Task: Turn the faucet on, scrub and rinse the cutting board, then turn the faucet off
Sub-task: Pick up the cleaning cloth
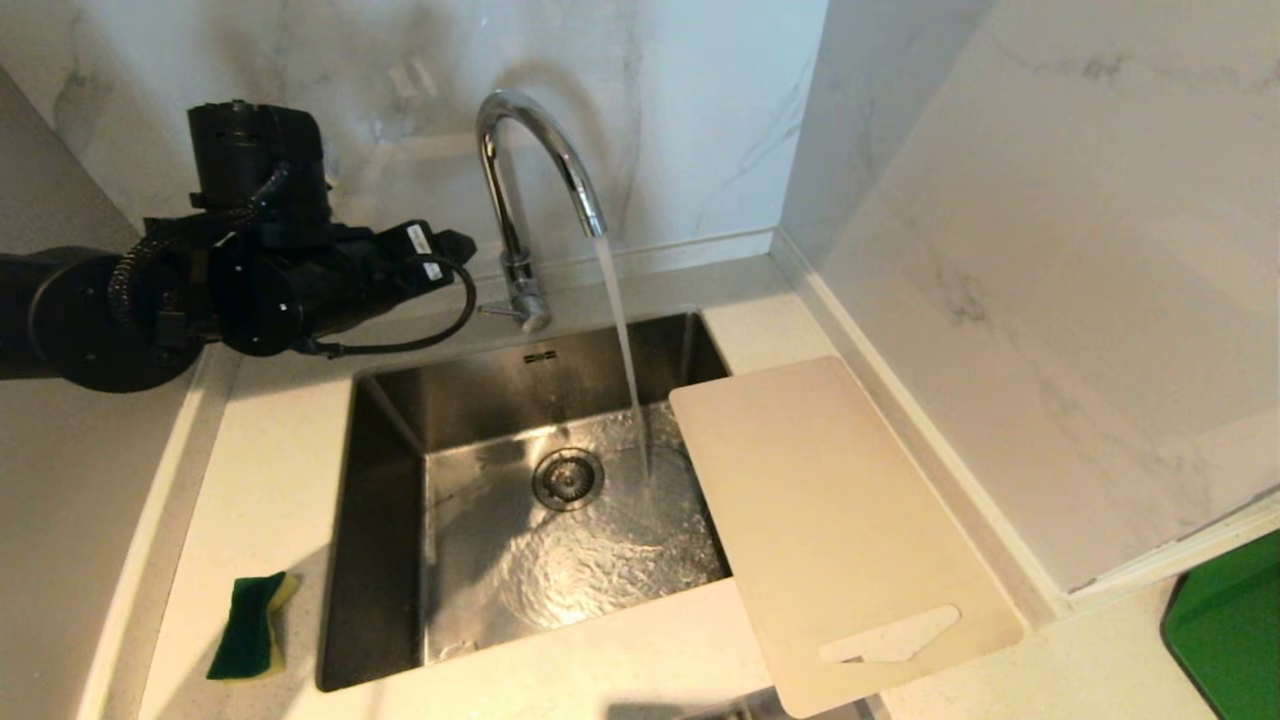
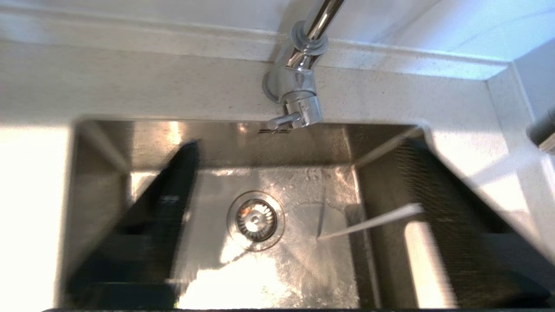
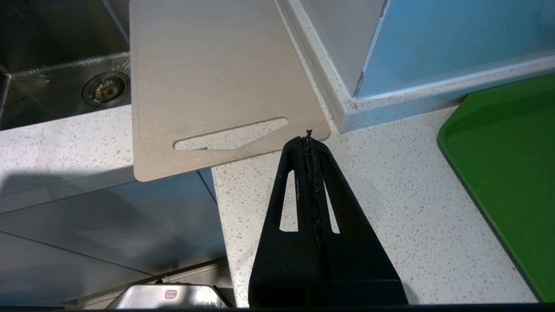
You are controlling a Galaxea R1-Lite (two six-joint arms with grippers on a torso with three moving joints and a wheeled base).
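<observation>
My left arm (image 1: 200,290) is matt black, built of thick round housings, with a ribbed hose and a thin black cable looping beneath it and small white labels near its tip. My right gripper (image 3: 308,138) has black tapered fingers with triangular cut-outs and rough inner pads.

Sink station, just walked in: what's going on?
Water runs from the faucet into the sink, so it is already on. The left gripper hangs over the basin near the lever, jaws open and empty. The cutting board lies on the counter with one edge over the sink, dry side untouched. The sponge sits on the counter to the left. The right gripper is parked by the board's handle end, jaws shut.
</observation>
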